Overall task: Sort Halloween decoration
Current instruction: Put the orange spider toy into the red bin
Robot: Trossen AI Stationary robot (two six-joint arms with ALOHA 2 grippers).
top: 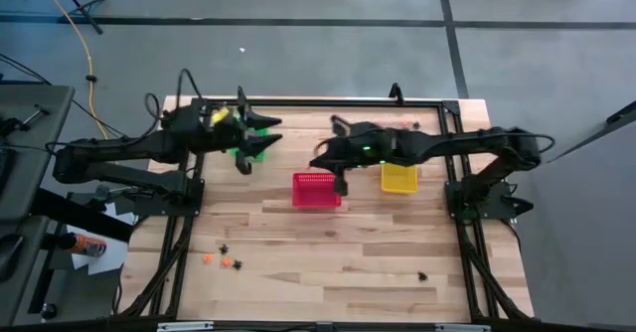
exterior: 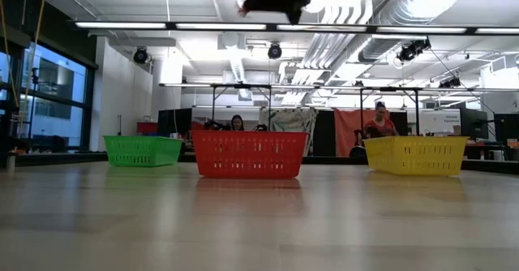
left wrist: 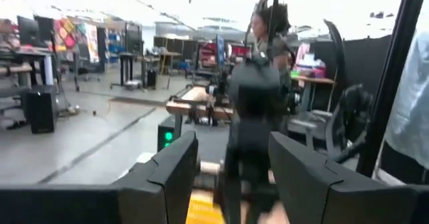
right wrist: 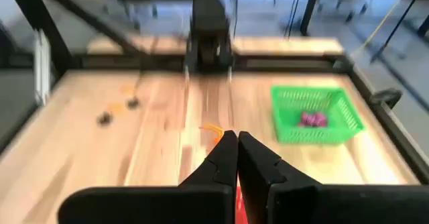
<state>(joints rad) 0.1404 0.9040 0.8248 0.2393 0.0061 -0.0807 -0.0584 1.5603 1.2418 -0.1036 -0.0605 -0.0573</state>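
Three mesh baskets stand in a row on the wooden table: green (right wrist: 315, 117) with purple trinkets (right wrist: 312, 119) inside, red (top: 316, 189) and yellow (top: 399, 178). Loose orange and black trinkets (top: 227, 262) lie near the table's front left. One black trinket (top: 422, 275) lies at the front right. My right gripper (right wrist: 236, 147) hangs shut above the red basket's far edge, with a small orange trinket (right wrist: 212, 130) at its tips. My left gripper (left wrist: 231, 177) is open and has nothing between its fingers, raised over the green basket (top: 248, 155). My right gripper pinches the orange trinket at the very ends of its two fingers (right wrist: 224, 147). A thin curved piece (right wrist: 212, 130) sticks out past the tips. The fingers slant downward from the table's right side. The trinket is lifted clear of the table and baskets.
The dark frame rails (top: 298, 101) run along the table's far edge and sides. Bare wood (top: 338, 252) stretches between the baskets and the front edge. People sit in the room beyond the table (exterior: 381, 121).
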